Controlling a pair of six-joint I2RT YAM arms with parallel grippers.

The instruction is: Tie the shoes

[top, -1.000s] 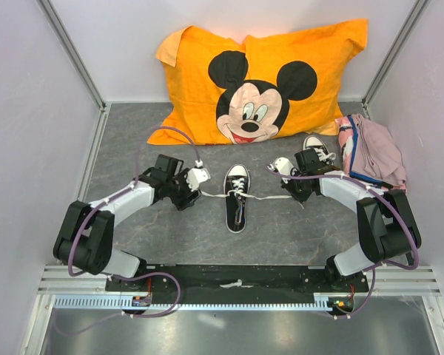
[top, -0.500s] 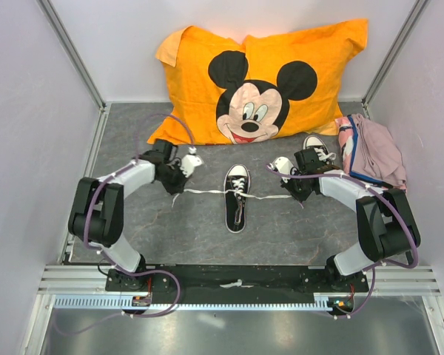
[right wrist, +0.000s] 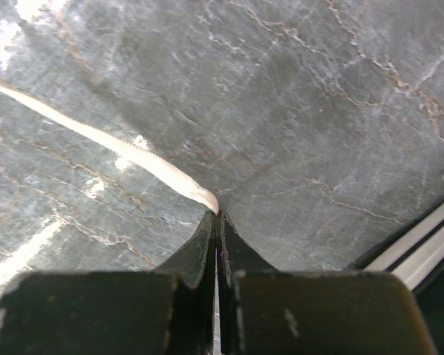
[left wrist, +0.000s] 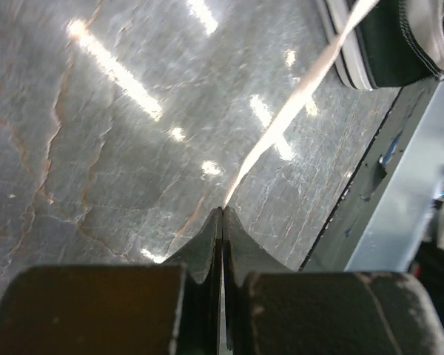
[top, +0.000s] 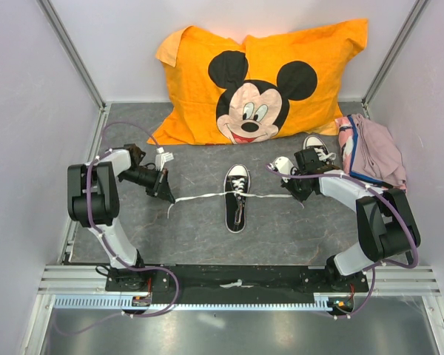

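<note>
Flanking the shoe (top: 237, 200), left gripper (top: 169, 196) and right gripper (top: 294, 194) pinch laces (top: 200, 197)

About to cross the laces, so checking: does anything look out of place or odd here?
Only the second black canvas sneaker: it sits far right beside the pink cloth bundle, partly hidden behind the right gripper, apart from the centre sneaker.

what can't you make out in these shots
- Top view: second shoe partly hidden behind the right arm; any knot on the middle shoe too small.
- Left wrist view: middle shoe cut off by the top edge.
- Wrist views: ends of the laces hidden inside the shut left claw and right claw.
</note>
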